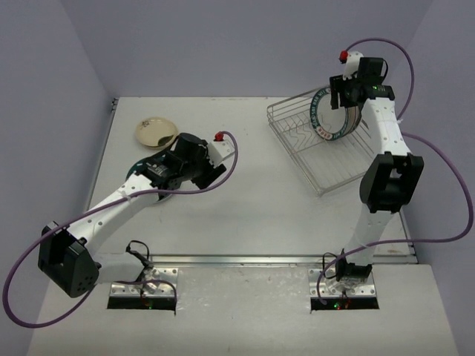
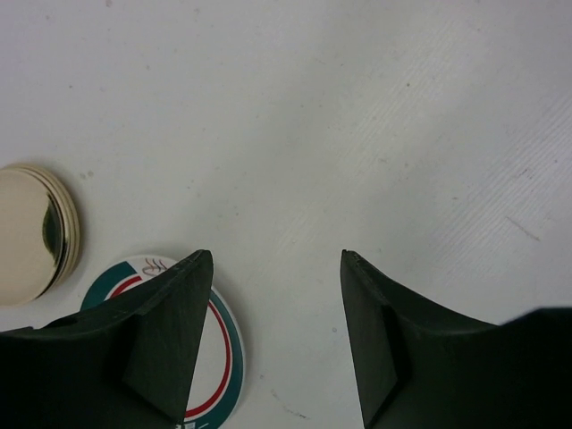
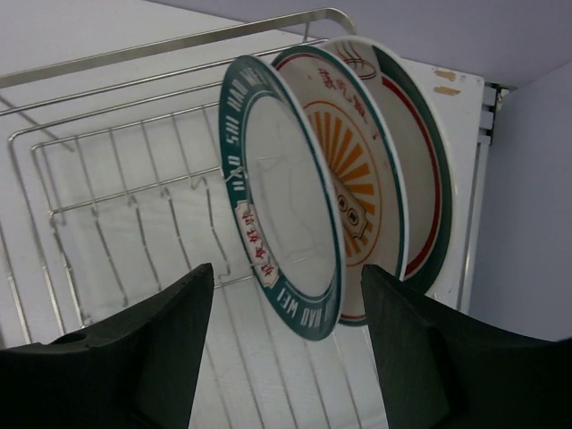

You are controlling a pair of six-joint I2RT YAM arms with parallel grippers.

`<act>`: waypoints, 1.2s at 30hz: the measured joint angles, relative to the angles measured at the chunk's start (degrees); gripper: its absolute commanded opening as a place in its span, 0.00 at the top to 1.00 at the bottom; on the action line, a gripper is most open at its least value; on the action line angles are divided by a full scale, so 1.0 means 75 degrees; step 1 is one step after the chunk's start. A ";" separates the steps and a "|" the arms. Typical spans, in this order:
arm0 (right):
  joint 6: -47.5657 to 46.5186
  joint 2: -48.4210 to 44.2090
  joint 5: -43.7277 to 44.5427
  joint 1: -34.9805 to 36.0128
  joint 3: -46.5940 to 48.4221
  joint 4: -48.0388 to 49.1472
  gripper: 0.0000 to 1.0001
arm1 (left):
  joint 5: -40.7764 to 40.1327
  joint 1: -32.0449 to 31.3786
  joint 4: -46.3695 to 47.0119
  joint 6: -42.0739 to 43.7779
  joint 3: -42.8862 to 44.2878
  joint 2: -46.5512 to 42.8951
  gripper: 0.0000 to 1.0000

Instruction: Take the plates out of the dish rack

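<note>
A cream plate (image 1: 156, 132) lies flat on the table (image 1: 260, 215), off to the left of the left gripper (image 2: 277, 259) in its wrist view. A teal-and-red-rimmed plate (image 2: 223, 357) lies flat partly beneath that gripper's left finger. Its jaws stand apart, with nothing between them. At the dish rack (image 3: 116, 206), the right gripper (image 3: 286, 268) has its jaws spread either side of the upper edge of a dark green-rimmed plate (image 3: 277, 197) standing on edge, with gaps showing on both sides. Two more plates (image 3: 420, 152) stand just behind it.

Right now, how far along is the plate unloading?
Done: cream plates and a green-rimmed plate lie on the table by the open left claw. In hand: the open right claw straddles the front plate in the dish rack. Left: all three plates standing there.
</note>
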 measured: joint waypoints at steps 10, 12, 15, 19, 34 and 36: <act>-0.0790 0.0630 0.0200 -0.0051 0.0196 0.0423 0.50 | -0.0796 -0.0466 0.0421 0.0115 0.0001 0.0124 0.42; -0.0881 0.0732 0.0194 -0.0051 0.0191 0.0489 0.58 | -0.0878 -0.0527 0.0455 0.0163 0.0006 0.0177 0.42; -0.0931 0.0784 0.0169 -0.0054 0.0119 0.0586 0.76 | -0.0920 -0.0560 0.0464 0.0176 0.0054 0.0207 0.26; -0.1051 0.0788 0.0196 -0.0078 0.0106 0.0735 0.98 | -0.0905 -0.0562 0.0486 0.0169 0.0166 0.0213 0.13; -0.1351 -0.0074 0.0400 -0.0118 -0.0261 0.0919 1.00 | -0.0518 -0.0560 0.0483 -0.0271 0.0362 0.0198 0.00; -0.1303 -0.0469 0.0420 -0.0138 -0.0261 0.1004 1.00 | -0.0463 -0.0553 0.0470 -0.0379 0.0418 0.0198 0.00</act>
